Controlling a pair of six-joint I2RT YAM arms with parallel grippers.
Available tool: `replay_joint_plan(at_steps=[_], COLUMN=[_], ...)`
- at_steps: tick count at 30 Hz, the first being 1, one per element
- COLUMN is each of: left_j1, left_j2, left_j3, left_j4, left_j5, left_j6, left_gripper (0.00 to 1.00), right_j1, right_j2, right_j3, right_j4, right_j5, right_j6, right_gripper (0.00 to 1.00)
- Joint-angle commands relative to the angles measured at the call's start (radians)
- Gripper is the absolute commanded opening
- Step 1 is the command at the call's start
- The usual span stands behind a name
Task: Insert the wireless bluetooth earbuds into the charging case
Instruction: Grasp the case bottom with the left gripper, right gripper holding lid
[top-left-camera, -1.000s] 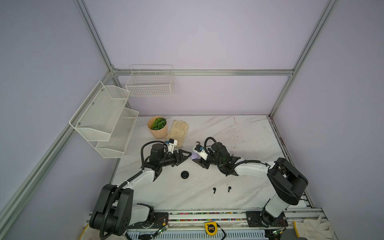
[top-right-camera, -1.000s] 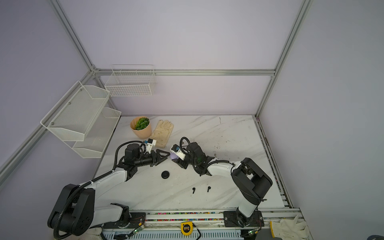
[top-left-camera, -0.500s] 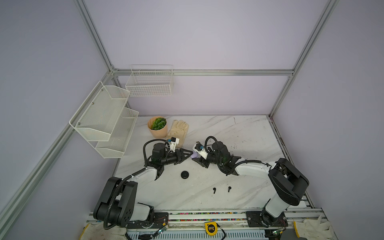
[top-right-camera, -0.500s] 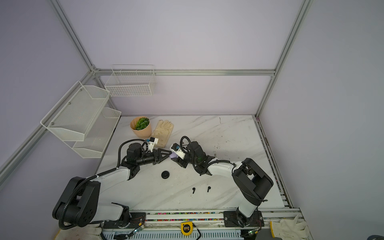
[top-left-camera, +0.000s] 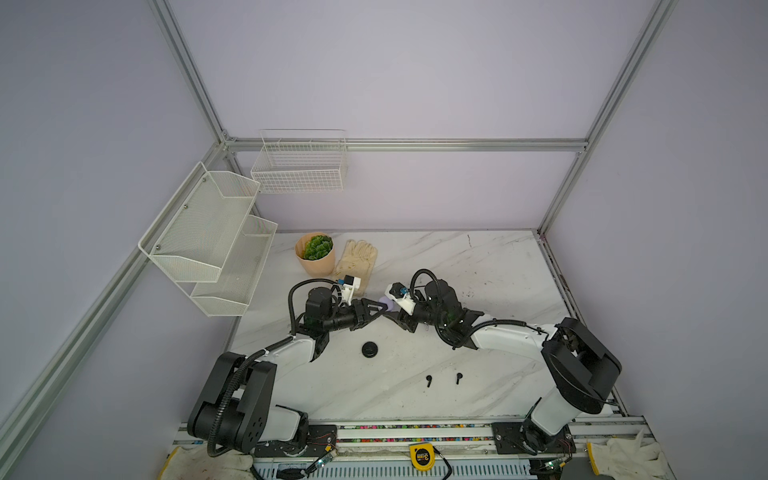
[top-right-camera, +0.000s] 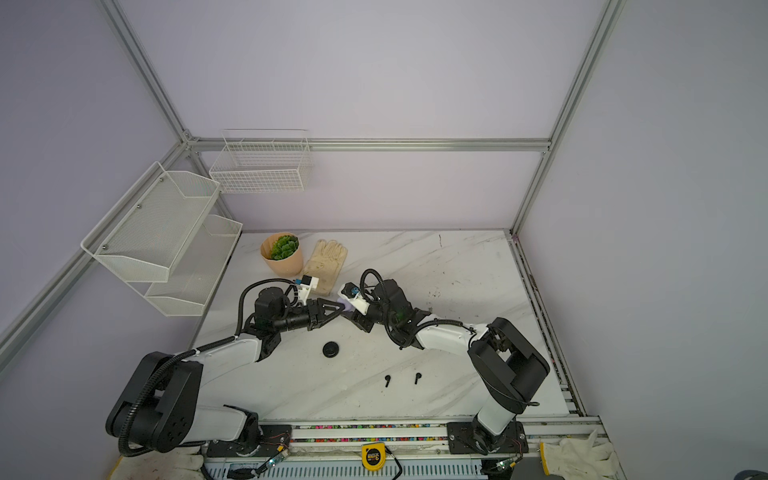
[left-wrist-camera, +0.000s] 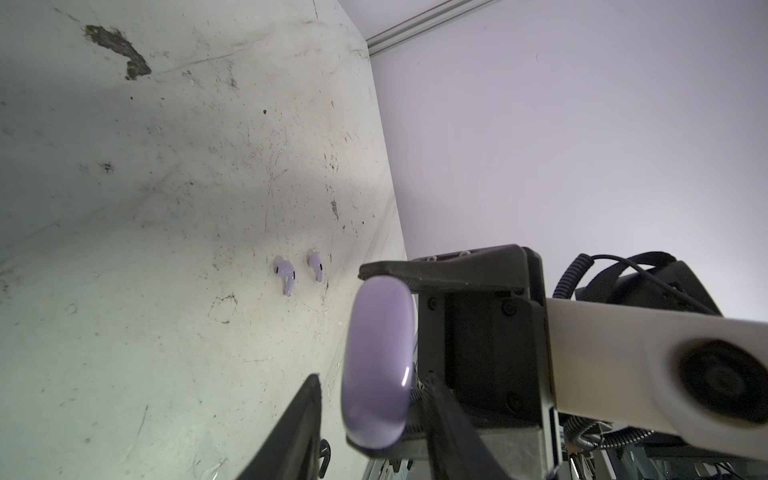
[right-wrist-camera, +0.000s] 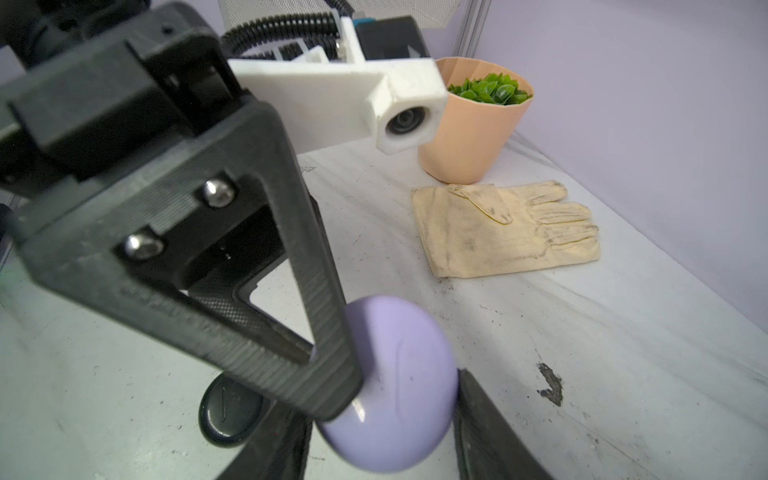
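Your left tool (left-wrist-camera: 372, 380) has one finger on each side of the lilac case (right-wrist-camera: 407, 374), held up over the middle of the counter (top-left-camera: 478, 257); I cannot tell if it grips. Your right tool (right-wrist-camera: 386, 407) clamps this case by its rim. Two black earbuds (top-left-camera: 429, 380) lie near the front edge. Two lilac earbuds (left-wrist-camera: 284, 274) lie farther back, under your right arm.

Lilac walls (top-left-camera: 415, 83) within aluminium frame (top-left-camera: 407, 144); marble table (top-left-camera: 498, 257); wire basket (top-left-camera: 299, 174) and mesh shelf (top-left-camera: 199, 232) wall-mounted; even, diffuse light
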Motion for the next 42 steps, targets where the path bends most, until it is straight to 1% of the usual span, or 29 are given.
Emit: replay_joint_plan(at_steps=[1,5,13,20,24,26,28,30,31,32,35,36,38,40,42], left_j1=[-0.006,-0.003,-0.003,-0.005,-0.014,-0.025,-0.045,-0.074,-0.081,-0.087,-0.107,-0.109,-0.111,-0.111,-0.11], left_j2=[-0.01,-0.023,-0.022,-0.036,-0.046,-0.057,-0.077,-0.099,-0.108,-0.116,-0.112,-0.099,-0.074,-0.062,-0.047], left_j3=[0.006,0.016,0.04,0.05,0.047,0.046,0.038,0.027,0.026,0.017,-0.05,-0.056,-0.038,-0.042,-0.075], left_j4=[0.004,-0.037,-0.05,-0.064,-0.063,-0.062,-0.05,-0.006,-0.002,0.005,0.16,0.2,0.217,0.268,0.388], left_j5=[0.026,0.016,0.014,-0.002,-0.028,-0.059,-0.106,-0.144,-0.158,-0.185,-0.242,-0.24,-0.206,-0.181,-0.188], left_j6=[0.017,0.04,0.041,0.055,0.071,0.087,0.12,0.186,0.216,0.237,0.258,0.279,0.296,0.277,0.233], left_gripper=[0.38,0.34,0.26,0.17,0.13,0.12,0.08,0.07,0.05,0.03,0.0,0.0,0.0,0.0,0.0], right_j1=[-0.001,-0.001,-0.002,-0.001,-0.001,-0.001,-0.001,-0.001,-0.001,-0.001,-0.013,-0.031,-0.058,-0.062,-0.067], right_j2=[-0.024,-0.022,-0.021,-0.041,-0.092,-0.15,-0.219,-0.276,-0.307,-0.327,-0.368,-0.375,-0.375,-0.365,-0.352], right_j3=[0.023,0.02,0.024,0.02,0.023,0.053,0.091,0.082,0.071,0.064,0.066,0.07,0.069,0.091,0.12], right_j4=[0.035,0.034,0.021,-0.001,-0.085,-0.194,-0.314,-0.386,-0.41,-0.424,-0.426,-0.425,-0.426,-0.436,-0.452], right_j5=[-0.018,-0.021,-0.02,-0.006,0.012,0.012,-0.006,-0.049,-0.05,-0.04,0.003,0.009,0.016,0.019,-0.012], right_j6=[-0.017,-0.017,-0.024,-0.023,-0.003,0.03,0.068,0.105,0.11,0.117,0.115,0.108,0.079,0.057,0.039], right_gripper=[0.53,0.53,0.55,0.72,0.78,0.8,0.82,0.82,0.81,0.81,0.8,0.8,0.78,0.78,0.78])
